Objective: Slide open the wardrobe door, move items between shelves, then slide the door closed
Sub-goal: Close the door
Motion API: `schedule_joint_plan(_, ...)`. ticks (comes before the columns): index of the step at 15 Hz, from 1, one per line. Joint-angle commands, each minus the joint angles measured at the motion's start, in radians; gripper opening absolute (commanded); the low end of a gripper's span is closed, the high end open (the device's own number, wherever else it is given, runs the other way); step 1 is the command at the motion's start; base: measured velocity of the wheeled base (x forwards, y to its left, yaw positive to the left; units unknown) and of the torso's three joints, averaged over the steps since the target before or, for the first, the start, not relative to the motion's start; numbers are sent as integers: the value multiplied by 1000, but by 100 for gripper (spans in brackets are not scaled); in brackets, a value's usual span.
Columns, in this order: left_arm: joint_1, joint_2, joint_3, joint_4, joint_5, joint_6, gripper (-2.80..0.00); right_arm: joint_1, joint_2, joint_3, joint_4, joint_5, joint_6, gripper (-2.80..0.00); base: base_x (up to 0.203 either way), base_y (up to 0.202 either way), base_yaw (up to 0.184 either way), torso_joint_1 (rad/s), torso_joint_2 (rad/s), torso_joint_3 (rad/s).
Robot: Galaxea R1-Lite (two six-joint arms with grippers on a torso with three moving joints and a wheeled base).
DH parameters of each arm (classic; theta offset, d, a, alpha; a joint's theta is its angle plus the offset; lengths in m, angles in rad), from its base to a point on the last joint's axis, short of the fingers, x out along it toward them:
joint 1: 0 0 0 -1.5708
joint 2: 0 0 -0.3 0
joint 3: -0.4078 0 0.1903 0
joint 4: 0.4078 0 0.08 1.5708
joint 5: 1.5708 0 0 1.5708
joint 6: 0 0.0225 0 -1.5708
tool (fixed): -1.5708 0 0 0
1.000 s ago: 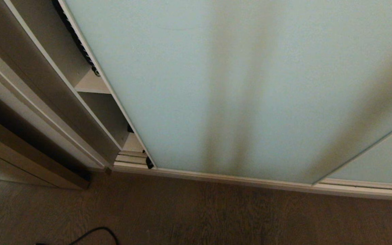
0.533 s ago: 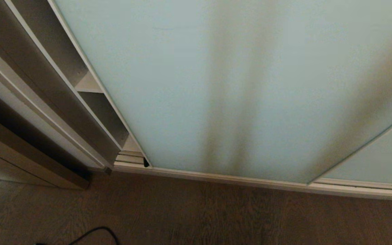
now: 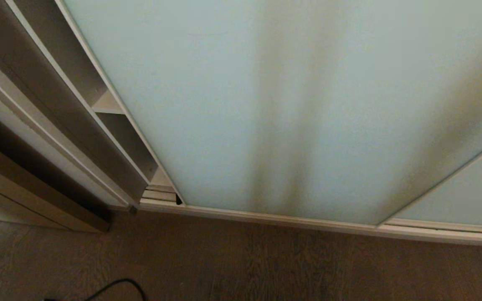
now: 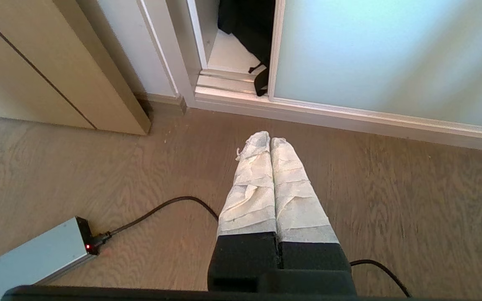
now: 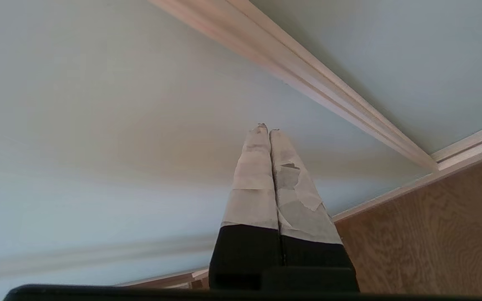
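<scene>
Tool (image 5: pixel 269 130), right, closed, points at sliding wardrobe door (image 5: pixel 98 104).

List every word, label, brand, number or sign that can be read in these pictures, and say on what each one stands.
There are none to read.
The door, the shelves and the floor bear no writing.
The grey box on the floor shows only a red light, no label.
The black bag shows no print.

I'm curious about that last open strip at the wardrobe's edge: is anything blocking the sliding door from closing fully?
Possibly. The black bag sits just inside the gap, and its strap hangs over the bottom track right against the sliding door edge.
</scene>
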Motion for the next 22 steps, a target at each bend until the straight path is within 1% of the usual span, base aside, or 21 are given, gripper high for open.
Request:
schedule_joint_plan(1,0,2,0,0,0,0,-280,-1,27,-6,-1,7,-1,-280,0,0,0,0,0,0)
schedule_joint_plan(5,0,2,2,0,0,0,-280,5,130,-83,-7,2,-1,-280,0,0,0,0,0,0)
schedule_joint_plan(9,0,2,0,0,0,0,-280,28,198,-169,-9,2,-2,-280,0,0,0,0,0,0)
schedule_joint_plan(13,0,2,0,0,0,0,-280,79,217,-188,-14,1,0,-280,0,0,0,0,0,0)
schedule_joint_plan(18,0,2,0,0,0,0,-280,91,221,-189,-58,-1,4,-280,0,0,0,0,0,0)
schedule_joint_plan(22,0,2,1,0,0,0,-280,94,175,-158,-57,2,5,-280,0,0,0,0,0,0)
